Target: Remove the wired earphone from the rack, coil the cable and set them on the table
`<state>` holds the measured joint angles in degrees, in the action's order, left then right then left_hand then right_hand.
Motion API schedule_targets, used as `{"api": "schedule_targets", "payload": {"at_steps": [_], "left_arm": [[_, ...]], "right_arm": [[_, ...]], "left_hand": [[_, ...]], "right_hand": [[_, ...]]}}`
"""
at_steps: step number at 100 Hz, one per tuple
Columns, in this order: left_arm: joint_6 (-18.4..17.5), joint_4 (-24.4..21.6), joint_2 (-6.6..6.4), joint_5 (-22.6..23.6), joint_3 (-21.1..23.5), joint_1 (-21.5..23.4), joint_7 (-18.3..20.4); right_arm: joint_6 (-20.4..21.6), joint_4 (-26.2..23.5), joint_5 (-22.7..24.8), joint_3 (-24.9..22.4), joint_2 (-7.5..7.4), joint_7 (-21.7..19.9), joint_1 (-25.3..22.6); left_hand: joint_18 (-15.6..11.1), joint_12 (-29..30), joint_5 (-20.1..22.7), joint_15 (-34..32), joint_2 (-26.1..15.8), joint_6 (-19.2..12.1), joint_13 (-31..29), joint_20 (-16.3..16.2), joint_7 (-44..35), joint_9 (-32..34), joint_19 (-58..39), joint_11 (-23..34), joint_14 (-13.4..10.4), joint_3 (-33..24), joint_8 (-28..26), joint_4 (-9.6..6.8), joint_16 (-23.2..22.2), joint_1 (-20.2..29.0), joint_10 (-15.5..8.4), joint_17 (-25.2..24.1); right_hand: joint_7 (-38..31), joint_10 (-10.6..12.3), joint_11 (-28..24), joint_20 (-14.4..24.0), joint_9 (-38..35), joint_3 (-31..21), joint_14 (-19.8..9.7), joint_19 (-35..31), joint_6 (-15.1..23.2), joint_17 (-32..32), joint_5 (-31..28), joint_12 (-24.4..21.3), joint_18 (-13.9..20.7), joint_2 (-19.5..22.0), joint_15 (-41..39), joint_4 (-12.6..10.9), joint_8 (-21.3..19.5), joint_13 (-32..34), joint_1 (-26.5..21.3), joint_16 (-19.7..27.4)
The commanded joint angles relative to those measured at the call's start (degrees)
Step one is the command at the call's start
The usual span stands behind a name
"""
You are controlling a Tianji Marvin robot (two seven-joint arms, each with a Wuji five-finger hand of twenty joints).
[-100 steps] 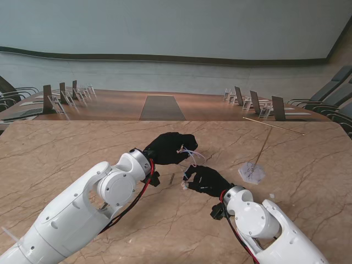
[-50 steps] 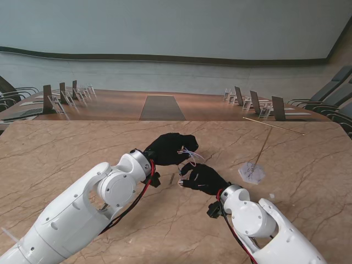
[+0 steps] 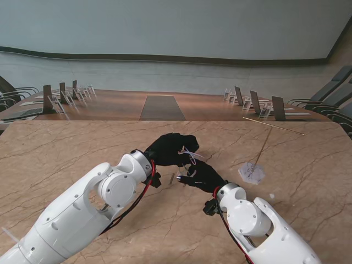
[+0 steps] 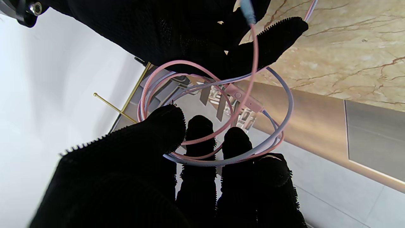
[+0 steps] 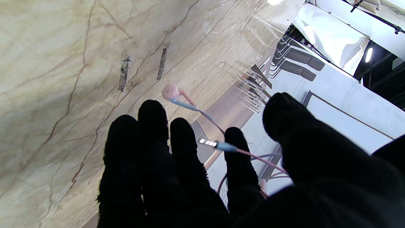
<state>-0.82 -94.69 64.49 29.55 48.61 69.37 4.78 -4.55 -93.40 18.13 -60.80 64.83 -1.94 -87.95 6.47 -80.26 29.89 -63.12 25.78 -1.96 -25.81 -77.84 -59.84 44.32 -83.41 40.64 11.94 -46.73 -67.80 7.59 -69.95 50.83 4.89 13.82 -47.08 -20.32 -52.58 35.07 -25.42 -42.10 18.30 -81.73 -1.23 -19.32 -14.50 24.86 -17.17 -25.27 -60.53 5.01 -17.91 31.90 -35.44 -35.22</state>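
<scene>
The wired earphone's pink and lavender cable [image 4: 218,160] lies in loops around the black-gloved fingers [image 4: 199,148] of my left hand [image 3: 171,147], with the inline remote [image 4: 246,98] in the coil. Right beside it, a little nearer to me, my right hand [image 3: 202,176] is part open around a strand near the plug [image 4: 247,14]. A pink earbud [image 5: 171,91] and the plug [image 5: 218,145] hang free past the right hand's fingers [image 5: 153,126], above the marble table [image 3: 66,148]. In the stand view the cable [image 3: 190,154] shows as a small tangle between the two hands.
The rack's clear base [image 3: 252,172] stands on the table to the right of my right hand, with a thin gold rod [image 3: 273,126] lying farther away. Chairs and name stands line the long table [image 3: 159,107] beyond.
My right hand has moved farther from me and slightly left, closing up against the left hand. The left hand has stayed in place with the coil.
</scene>
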Motion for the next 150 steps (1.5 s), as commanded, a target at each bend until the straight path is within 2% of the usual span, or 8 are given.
{"api": "schedule_targets", "payload": {"at_steps": [1,11,22,36,61,89,108,150], "left_arm": [[-0.1,-0.2,0.29,-0.2,0.0,0.2,-0.1],[-0.2,0.0,0.37,-0.3,-0.1,0.1,-0.3],[-0.1,0.0,0.35,-0.3,-0.2,0.2,-0.2],[0.2,-0.2,0.29,-0.2,0.1,0.5,-0.2],[0.4,-0.4,0.25,-0.2,0.2,0.7,-0.1],[0.3,-0.4,0.31,0.2,0.8,1.0,-0.7],[-0.1,-0.4,0.32,0.6,1.4,1.2,-1.2],[-0.1,-0.3,0.4,0.8,1.7,1.3,-1.8]], "right_arm": [[-0.4,0.2,-0.3,0.3,0.51,0.7,-0.3],[-0.6,0.4,-1.0,0.6,0.71,1.1,-0.1],[-0.2,0.4,-1.8,0.7,0.86,1.4,-0.1],[0.4,0.7,-1.8,0.6,0.96,1.8,-0.1],[2.1,1.7,-1.3,0.9,1.19,3.1,0.2],[2.6,1.7,-0.8,0.6,0.8,2.1,0.0],[3.8,1.4,0.8,-0.5,0.51,2.3,-1.5],[3.3,1.9,3.0,-1.9,0.12,2.3,-3.4]], "left_hand": [[-0.8,-0.3,0.4,-0.5,-0.8,1.7,-0.2,0.1,-3.9,0.9,-0.9,0.6,1.6,-0.2,0.3,-0.58,0.0,-0.3,0.4,-0.5],[-0.8,-0.2,0.4,-0.5,-0.8,1.6,-0.2,0.1,-3.9,0.9,-0.9,0.7,1.6,-0.3,0.3,-0.56,0.0,-0.3,0.4,-0.4],[-0.8,-0.2,0.4,-0.5,-0.8,1.7,-0.2,0.1,-4.0,0.8,-0.9,0.7,1.7,-0.3,0.3,-0.56,0.0,-0.2,0.4,-0.4],[-0.7,-0.2,0.4,-0.5,-0.7,1.6,-0.2,0.1,-4.0,0.9,-0.9,0.7,1.6,-0.3,0.3,-0.56,0.0,-0.2,0.4,-0.4],[-0.8,-0.2,0.3,-0.4,-0.8,1.6,-0.2,0.2,-4.0,0.8,-0.8,0.7,1.6,-0.2,0.3,-0.55,0.1,-0.2,0.4,-0.6],[0.0,0.0,0.3,0.8,-0.9,1.5,0.0,2.6,-3.8,0.6,2.2,0.3,1.2,0.0,0.4,-0.5,1.1,-0.1,0.1,-2.7],[1.4,1.9,0.4,4.3,-0.8,1.3,0.7,8.6,-3.6,0.0,6.0,-3.0,0.6,0.1,0.6,-0.47,3.6,0.1,-0.3,-5.7],[1.5,2.1,0.5,4.7,-0.7,1.5,0.6,10.2,-3.6,0.3,5.6,-3.4,0.8,-0.1,0.7,-0.4,4.3,0.1,-0.1,-5.6]], "right_hand": [[-1.5,1.3,0.1,-0.7,1.1,-0.7,-0.5,0.0,2.7,0.5,1.1,-0.4,2.9,-0.6,0.7,1.7,0.2,-1.0,-0.7,0.6],[-4.2,1.5,-0.1,-0.4,-0.4,-0.4,-0.3,-0.2,4.7,0.0,-5.5,-0.4,2.9,2.1,0.4,1.5,-0.7,-0.2,-3.2,0.6],[-10.9,1.2,0.2,-0.2,-2.3,4.7,0.4,-0.8,5.6,-0.6,-8.8,-0.4,2.4,5.2,0.1,5.4,9.3,0.8,-8.4,0.7],[-16.2,1.7,0.1,-0.2,-4.8,6.3,0.9,-1.2,8.3,-1.0,-12.2,-0.4,2.1,8.0,-0.2,3.2,9.2,1.9,-12.8,0.6],[-20.2,1.1,-1.8,-0.4,-11.8,-8.5,1.8,-3.2,14.4,-4.6,-22.6,-1.6,0.4,1.4,-1.5,2.5,-7.5,6.7,-12.6,0.4],[-19.1,0.4,-4.1,-0.2,-18.4,-16.8,2.7,-5.7,13.8,-7.7,-32.3,-2.4,-1.3,-1.4,-2.8,-1.3,-24.9,10.8,-10.9,0.0],[-18.7,0.7,-4.1,0.0,-21.2,-21.1,3.3,-6.7,13.1,-8.8,-36.2,-2.6,-2.3,-5.1,-3.4,-3.4,-29.0,12.4,-10.6,-0.1],[-18.2,0.3,-4.3,0.1,-22.3,-22.9,3.7,-7.1,12.6,-9.5,-37.4,-2.3,-3.0,-6.4,-3.7,-4.3,-30.3,13.4,-10.3,-0.2]]}}
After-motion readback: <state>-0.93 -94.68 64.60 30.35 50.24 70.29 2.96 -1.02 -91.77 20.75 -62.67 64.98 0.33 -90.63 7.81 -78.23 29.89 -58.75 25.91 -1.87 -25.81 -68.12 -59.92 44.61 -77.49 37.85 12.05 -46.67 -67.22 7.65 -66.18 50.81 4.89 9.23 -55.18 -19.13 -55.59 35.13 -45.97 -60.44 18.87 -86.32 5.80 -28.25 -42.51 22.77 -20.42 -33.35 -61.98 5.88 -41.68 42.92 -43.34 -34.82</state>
